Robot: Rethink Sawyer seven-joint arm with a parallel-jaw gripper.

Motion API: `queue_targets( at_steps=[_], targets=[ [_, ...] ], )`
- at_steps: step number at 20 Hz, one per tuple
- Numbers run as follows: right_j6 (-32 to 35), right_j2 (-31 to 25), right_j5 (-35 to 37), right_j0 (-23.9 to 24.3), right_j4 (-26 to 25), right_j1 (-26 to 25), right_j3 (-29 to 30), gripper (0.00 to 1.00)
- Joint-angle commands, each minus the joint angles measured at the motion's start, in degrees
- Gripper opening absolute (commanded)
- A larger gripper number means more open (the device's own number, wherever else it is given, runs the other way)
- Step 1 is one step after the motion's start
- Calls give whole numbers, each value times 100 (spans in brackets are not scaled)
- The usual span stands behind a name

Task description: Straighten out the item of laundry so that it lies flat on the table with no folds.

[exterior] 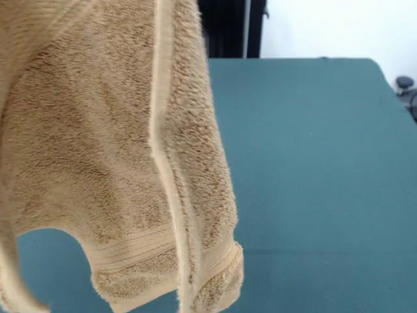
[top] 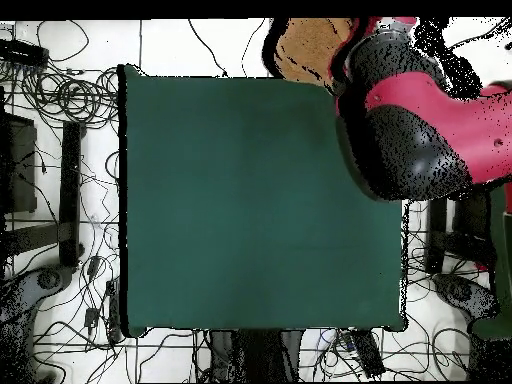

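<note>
Pincer hidden; towel hangs lengthwise downward.

Front camera: low, looking across the counter toward its far edge at 12 o'clock; the towel hangs very near the lens, filling the 9 o'clock half. Overhead camera: high, looking straight down, whole counter framed. Both views share the counter and towel.
</note>
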State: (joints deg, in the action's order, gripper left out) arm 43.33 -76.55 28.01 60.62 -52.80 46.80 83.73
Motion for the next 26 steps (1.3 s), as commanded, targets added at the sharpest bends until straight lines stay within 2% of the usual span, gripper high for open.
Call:
queue_targets(
  at_steps=[1,4,7,14,20,26],
  targets=[
    [-1199,-15,-433,-95,-422,-54,948,0],
    [-752,269,-689,-224,-768,110,1129,0],
    [-594,377,-705,-287,-873,125,1184,0],
    [-872,308,-90,-293,-498,1,1170,0],
    [-446,347,-294,-381,-598,318,1184,0],
    [-634,179,-378,-241,-507,302,1028,0]
  ],
)
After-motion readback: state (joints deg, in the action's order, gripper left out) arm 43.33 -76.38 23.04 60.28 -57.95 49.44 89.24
